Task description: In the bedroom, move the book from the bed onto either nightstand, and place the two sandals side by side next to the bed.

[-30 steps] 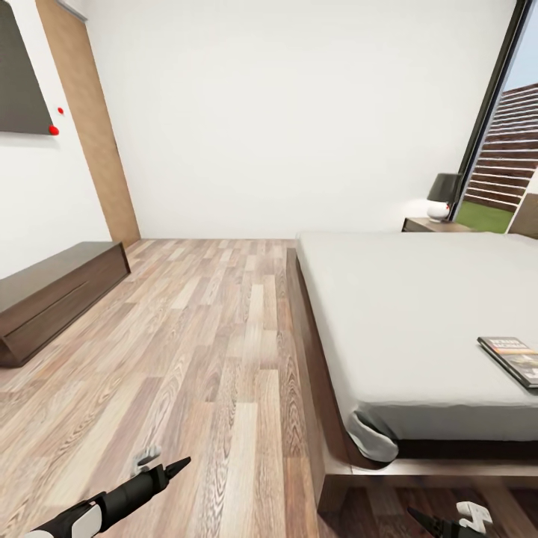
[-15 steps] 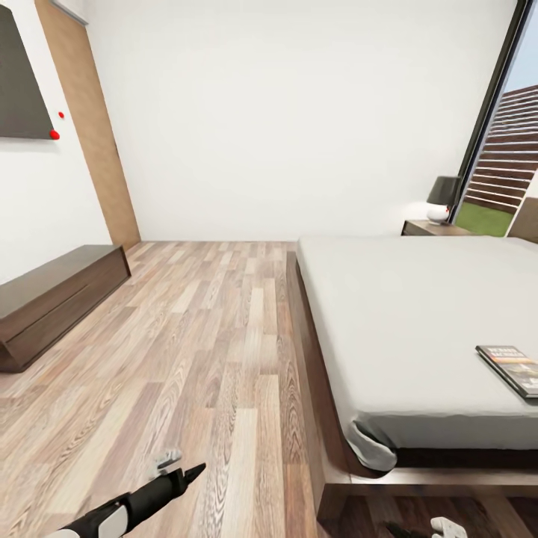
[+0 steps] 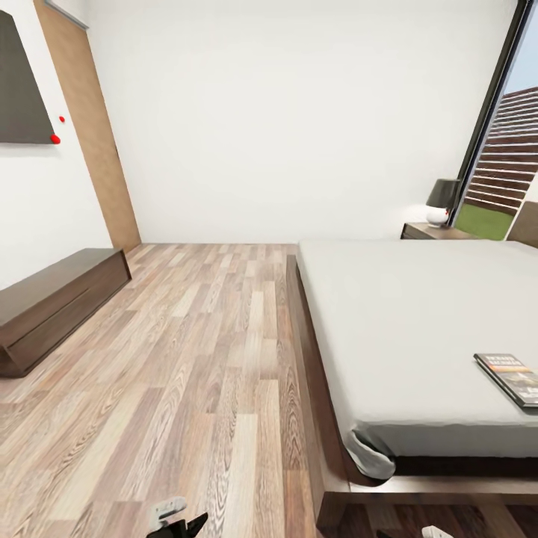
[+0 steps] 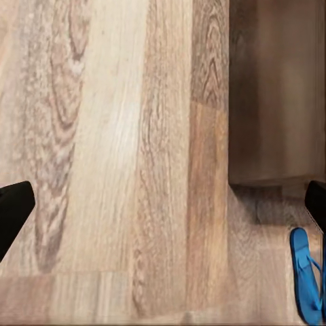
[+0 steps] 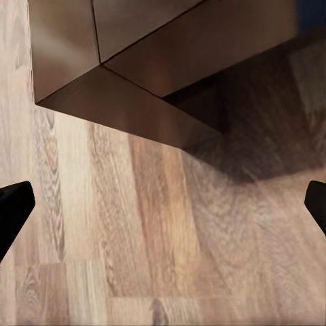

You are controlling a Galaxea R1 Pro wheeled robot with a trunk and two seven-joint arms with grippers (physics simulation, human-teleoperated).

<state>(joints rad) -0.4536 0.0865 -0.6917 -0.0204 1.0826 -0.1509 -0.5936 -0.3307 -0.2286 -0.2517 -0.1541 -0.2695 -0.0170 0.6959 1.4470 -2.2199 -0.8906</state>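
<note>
Your book [image 3: 509,377] lies on the bed [image 3: 403,314] near its foot edge. Both your grippers, left [image 4: 163,210] and right [image 5: 163,210], hang spread wide and empty over the floor [image 3: 187,359], a sandal [image 4: 305,275] beside the left one.

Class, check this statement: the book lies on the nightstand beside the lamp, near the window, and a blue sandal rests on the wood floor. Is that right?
Not quite. The book lies on the bed, near its foot end, as the head view shows. The lamp stands alone on the nightstand by the window. The blue sandal is indeed on the wood floor.
</note>
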